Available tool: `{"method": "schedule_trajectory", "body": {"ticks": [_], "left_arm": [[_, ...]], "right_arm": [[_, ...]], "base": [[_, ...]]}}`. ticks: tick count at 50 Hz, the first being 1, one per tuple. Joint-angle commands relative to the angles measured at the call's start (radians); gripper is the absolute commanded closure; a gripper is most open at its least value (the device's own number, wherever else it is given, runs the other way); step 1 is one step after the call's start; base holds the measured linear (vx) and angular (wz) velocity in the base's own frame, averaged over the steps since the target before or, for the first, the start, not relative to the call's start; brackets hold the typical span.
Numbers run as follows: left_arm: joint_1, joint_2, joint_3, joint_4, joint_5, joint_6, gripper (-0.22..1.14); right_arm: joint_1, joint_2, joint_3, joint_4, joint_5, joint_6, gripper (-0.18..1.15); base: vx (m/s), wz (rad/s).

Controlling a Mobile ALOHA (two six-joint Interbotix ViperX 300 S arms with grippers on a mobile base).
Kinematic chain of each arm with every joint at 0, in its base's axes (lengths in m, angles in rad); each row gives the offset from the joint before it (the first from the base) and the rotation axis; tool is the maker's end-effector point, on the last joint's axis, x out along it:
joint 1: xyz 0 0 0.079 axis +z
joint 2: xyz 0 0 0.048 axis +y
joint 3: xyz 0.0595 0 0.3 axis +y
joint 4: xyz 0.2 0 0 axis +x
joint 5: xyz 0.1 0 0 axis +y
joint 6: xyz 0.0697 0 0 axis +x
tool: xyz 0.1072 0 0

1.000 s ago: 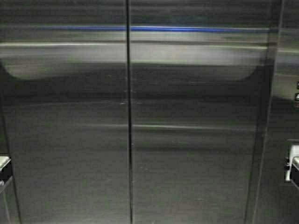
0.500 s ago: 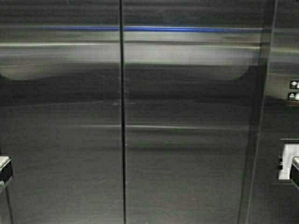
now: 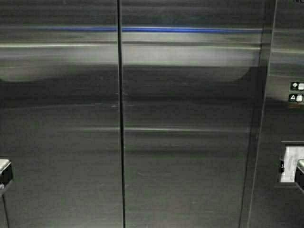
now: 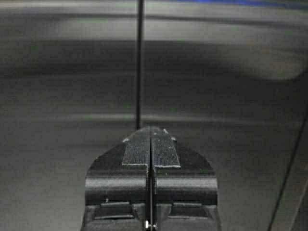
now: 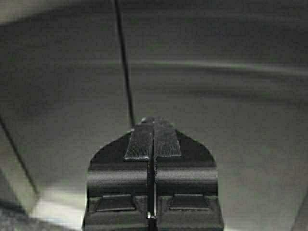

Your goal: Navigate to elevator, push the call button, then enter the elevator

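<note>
The elevator's brushed-steel double doors (image 3: 190, 142) fill the high view, closed, with the centre seam (image 3: 119, 142) left of middle. The doors also fill both wrist views, close ahead of the fingertips. My left gripper (image 4: 150, 129) is shut and holds nothing, its tip just below the seam (image 4: 140, 62). My right gripper (image 5: 154, 118) is also shut and empty, pointing at the doors (image 5: 216, 96). The call button is in view at the right edge of the high view.
A steel side panel (image 3: 285, 47) stands right of the doors. It carries two small buttons with white symbols (image 3: 296, 92) and a pale recessed box (image 3: 289, 164) lower down. Parts of my arms show at the lower left edge (image 3: 4, 171) and lower right edge (image 3: 300, 172).
The whole scene has slid left in the high view, so the robot has moved or turned right. The side panel's buttons and recess have come further into view.
</note>
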Motion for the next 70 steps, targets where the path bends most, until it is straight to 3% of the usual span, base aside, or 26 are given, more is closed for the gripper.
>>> {"method": "schedule_trajectory", "body": {"ticks": [1, 70], "left_arm": [[0.000, 0.003, -0.009, -0.002, -0.008, -0.002, 0.89], [0.000, -0.009, -0.008, -0.003, -0.008, -0.002, 0.89]], "right_arm": [[0.002, -0.006, -0.011, -0.002, -0.011, 0.000, 0.91], [0.000, -0.006, -0.009, -0.002, -0.012, -0.003, 0.91]], "base": [[0.00, 0.00], [0.00, 0.00]]}}
